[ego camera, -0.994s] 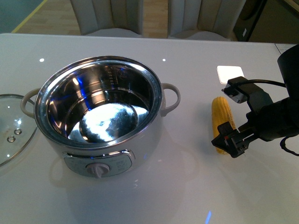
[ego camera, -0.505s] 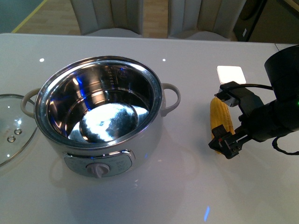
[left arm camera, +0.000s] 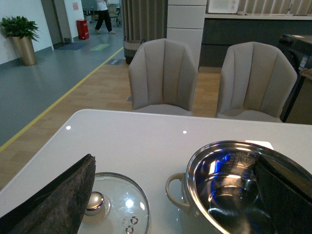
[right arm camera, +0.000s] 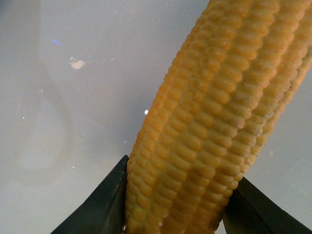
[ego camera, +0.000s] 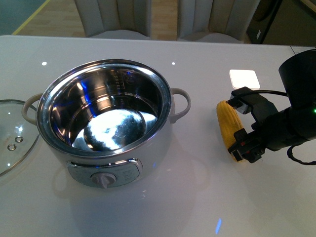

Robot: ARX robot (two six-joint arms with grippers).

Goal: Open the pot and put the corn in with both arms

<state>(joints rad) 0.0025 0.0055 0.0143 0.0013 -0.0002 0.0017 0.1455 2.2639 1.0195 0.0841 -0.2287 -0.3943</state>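
The white pot (ego camera: 106, 123) stands open left of centre on the table, its steel bowl empty; it also shows in the left wrist view (left arm camera: 229, 190). The yellow corn (ego camera: 227, 126) lies to its right, held near its near end by my right gripper (ego camera: 243, 147), which is shut on it. In the right wrist view the corn (right arm camera: 214, 122) fills the frame between the black fingers (right arm camera: 105, 204). My left gripper (left arm camera: 175, 204) is open, its pads spread above the lid and the pot; it is out of the front view.
The glass lid (ego camera: 12, 136) lies on the table left of the pot, seen also in the left wrist view (left arm camera: 114, 204). A small white square pad (ego camera: 244, 78) lies behind the corn. Two beige chairs (left arm camera: 163, 73) stand beyond the table's far edge.
My right gripper has closed on the corn and the cob has shifted slightly left and tilted. The pot and lid have not moved.
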